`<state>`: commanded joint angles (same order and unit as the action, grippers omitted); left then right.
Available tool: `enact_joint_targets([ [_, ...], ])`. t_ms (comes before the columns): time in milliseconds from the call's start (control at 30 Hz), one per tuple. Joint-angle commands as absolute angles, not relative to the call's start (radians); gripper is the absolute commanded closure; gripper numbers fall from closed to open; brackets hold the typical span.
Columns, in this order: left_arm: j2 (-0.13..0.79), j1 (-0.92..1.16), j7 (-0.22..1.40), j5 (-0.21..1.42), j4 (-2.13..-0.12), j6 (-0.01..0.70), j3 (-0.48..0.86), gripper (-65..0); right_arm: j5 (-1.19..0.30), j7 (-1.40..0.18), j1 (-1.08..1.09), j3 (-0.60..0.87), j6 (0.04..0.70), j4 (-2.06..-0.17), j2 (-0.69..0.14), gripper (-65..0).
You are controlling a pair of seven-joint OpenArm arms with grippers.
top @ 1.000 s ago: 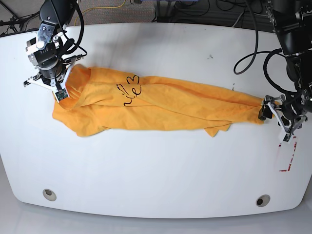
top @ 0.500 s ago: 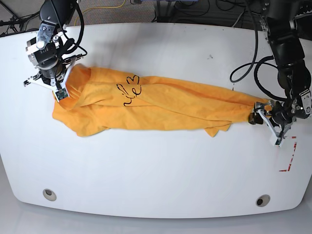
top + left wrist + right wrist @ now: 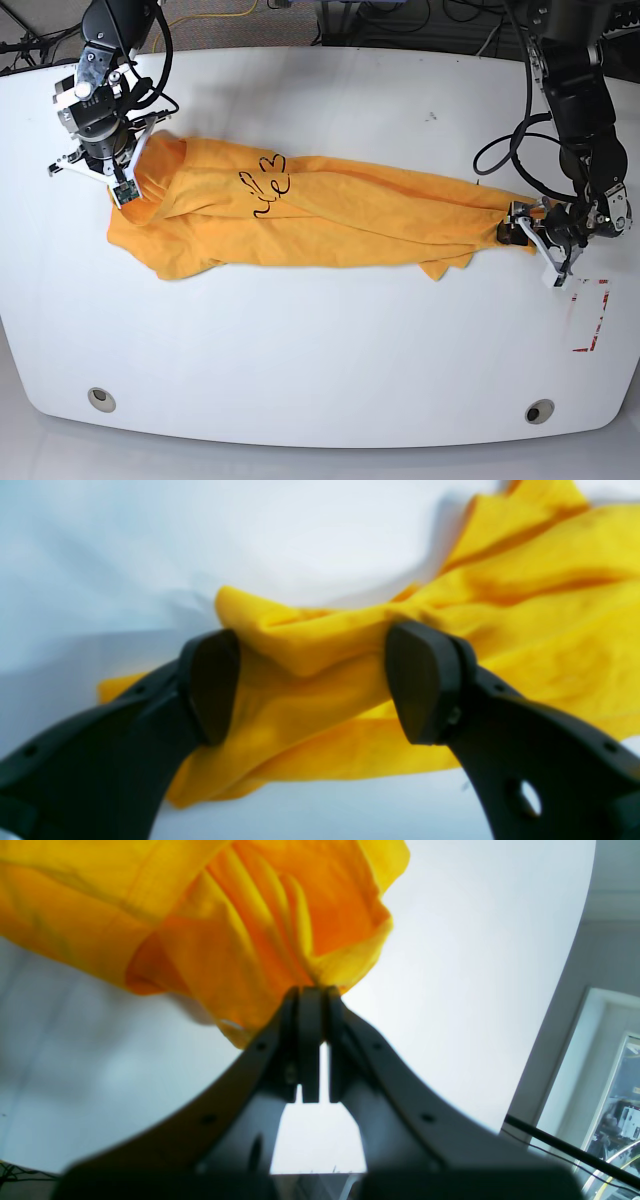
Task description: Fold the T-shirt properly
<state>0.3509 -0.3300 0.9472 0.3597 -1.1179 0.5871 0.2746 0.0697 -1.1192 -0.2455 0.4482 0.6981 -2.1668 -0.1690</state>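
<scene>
No fold is made yet: the T-shirt [image 3: 320, 215] lies bunched lengthwise on the table [image 3: 320, 360], right pincer [image 3: 310, 990] clamping one end, left pincer [image 3: 310, 685] wide around the other.

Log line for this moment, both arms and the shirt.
right gripper: shut on T-shirt | left gripper: open, fingers straddle hem bunch | T-shirt: stretched lengthwise on table, unfolded

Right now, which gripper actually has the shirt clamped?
The right gripper: its jaws are shut on a gathered bunch of the T-shirt. The left gripper stands open, cloth lying loose between its pads.
</scene>
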Motion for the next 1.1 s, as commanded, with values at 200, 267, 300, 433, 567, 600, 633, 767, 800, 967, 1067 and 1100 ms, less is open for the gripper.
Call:
enact_joint_targets([
  [200, 0.331, -0.337, 0.932, 0.310, -1.146, 0.582, 0.282, -42.6, 0.068, -1.115, -0.248, 0.450, 0.698, -2.164, -0.171, 0.0],
  [267, 0.328, -0.334, 0.929, 0.298, -1.155, 0.579, 0.283, -42.2, 0.067, -1.115, -0.248, 0.450, 0.698, -2.165, -0.171, 0.0],
  [300, 0.327, -0.335, 0.928, 0.291, -1.158, 0.577, 0.282, -42.1, 0.068, -1.115, -0.247, 0.450, 0.698, -2.165, -0.171, 0.0],
  [433, 0.320, -0.336, 0.924, 0.250, -1.167, 0.560, 0.275, -42.8, 0.067, -1.116, -0.246, 0.449, 0.698, -2.162, -0.171, 0.0],
  [567, 0.309, -0.342, 0.920, 0.197, -1.157, 0.536, 0.259, -45.5, 0.067, -1.116, -0.244, 0.449, 0.698, -2.160, -0.171, 0.0],
  [600, 0.305, -0.346, 0.919, 0.183, -1.147, 0.531, 0.254, -46.8, 0.068, -1.117, -0.244, 0.450, 0.698, -2.159, -0.171, 0.0],
  [633, 0.304, -0.346, 0.918, 0.179, -1.146, 0.530, 0.251, -46.9, 0.067, -1.117, -0.243, 0.449, 0.698, -2.158, -0.171, 0.0],
  [767, 0.300, -0.349, 0.919, 0.179, -1.133, 0.531, 0.238, -46.0, 0.066, -1.117, -0.242, 0.449, 0.698, -2.158, -0.171, 0.0],
  [800, 0.300, -0.349, 0.920, 0.183, -1.127, 0.534, 0.236, -45.4, 0.066, -1.117, -0.241, 0.448, 0.698, -2.157, -0.171, 0.0],
  [967, 0.302, -0.352, 0.927, 0.215, -1.101, 0.556, 0.238, -27.8, 0.067, -1.119, -0.240, 0.448, 0.698, -2.160, -0.171, 0.0],
  [1067, 0.304, -0.354, 0.934, 0.227, -1.090, 0.562, 0.240, -11.6, 0.066, -1.120, -0.241, 0.451, 0.698, -2.160, -0.170, 0.0],
  [1100, 0.305, -0.354, 0.937, 0.227, -1.089, 0.562, 0.239, -8.1, 0.066, -1.121, -0.241, 0.452, 0.698, -2.161, -0.170, 0.0],
])
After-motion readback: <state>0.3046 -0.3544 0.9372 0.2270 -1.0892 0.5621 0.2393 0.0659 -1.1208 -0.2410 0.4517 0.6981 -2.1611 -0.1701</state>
